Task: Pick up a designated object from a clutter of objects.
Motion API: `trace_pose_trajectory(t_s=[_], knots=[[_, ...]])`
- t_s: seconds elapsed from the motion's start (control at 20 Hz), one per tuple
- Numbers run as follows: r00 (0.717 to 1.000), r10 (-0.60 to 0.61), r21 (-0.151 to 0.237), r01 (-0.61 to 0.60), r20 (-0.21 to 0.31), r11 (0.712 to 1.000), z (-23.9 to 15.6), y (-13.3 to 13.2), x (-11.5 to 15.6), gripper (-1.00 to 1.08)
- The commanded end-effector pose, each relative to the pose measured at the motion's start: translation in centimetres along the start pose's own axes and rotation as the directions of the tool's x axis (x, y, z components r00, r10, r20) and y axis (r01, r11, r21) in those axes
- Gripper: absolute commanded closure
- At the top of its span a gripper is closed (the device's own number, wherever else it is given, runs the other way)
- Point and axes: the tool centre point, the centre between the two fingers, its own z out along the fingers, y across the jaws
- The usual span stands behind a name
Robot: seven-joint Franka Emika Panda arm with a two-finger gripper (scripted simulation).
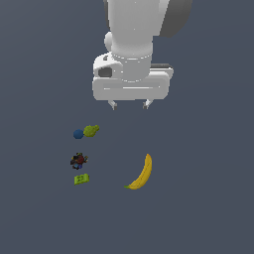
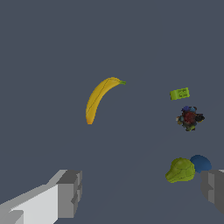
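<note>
My tool hangs wide and empty above the counter; the small olive-green pear-shaped fruit lies ungrasped, everything remains.

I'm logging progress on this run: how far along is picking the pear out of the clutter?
Nothing looks done yet: the pear lies on the floor against the blue ball. In hand: the gripper hangs open and empty above the clutter. Left: move over the pear, descend, close, lift.

Dark lump too small to identify; pear overlaps ball.
</note>
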Motion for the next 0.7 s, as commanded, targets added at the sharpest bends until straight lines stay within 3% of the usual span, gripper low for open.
trace_pose_trajectory(t_s=[0.0, 0.65], knots=[[1.000, 0.000, 0.000, 0.000, 0.000, 1.000, 0.0, 0.0, 0.0, -0.92], [0.999, 0.006, 0.015, -0.007, 0.035, 1.000, 1.1, -1.8, -0.7, -0.92]])
